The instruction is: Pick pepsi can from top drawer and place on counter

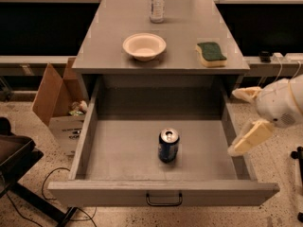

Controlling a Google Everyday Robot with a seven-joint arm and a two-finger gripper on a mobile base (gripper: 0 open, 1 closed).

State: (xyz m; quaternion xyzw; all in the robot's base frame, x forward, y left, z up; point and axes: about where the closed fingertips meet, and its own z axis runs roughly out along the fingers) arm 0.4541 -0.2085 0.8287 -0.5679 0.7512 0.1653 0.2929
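Note:
The pepsi can (168, 145), dark blue with a silver top, stands upright in the middle of the open top drawer (118, 150), a little toward its front. The drawer's front panel has a small dark handle (164, 200). The grey counter (161, 46) is right behind and above it. My gripper (246, 119) is at the right, just outside the drawer's right wall, with its two cream fingers (248, 138) spread apart and nothing between them. It is well right of the can and not touching it.
On the counter stand a white bowl (144, 46), a green and yellow sponge (211, 54) and a clear bottle (156, 4) at the back. An open cardboard box (59, 100) sits on the floor left of the drawer. A dark chair base (19, 164) is at lower left.

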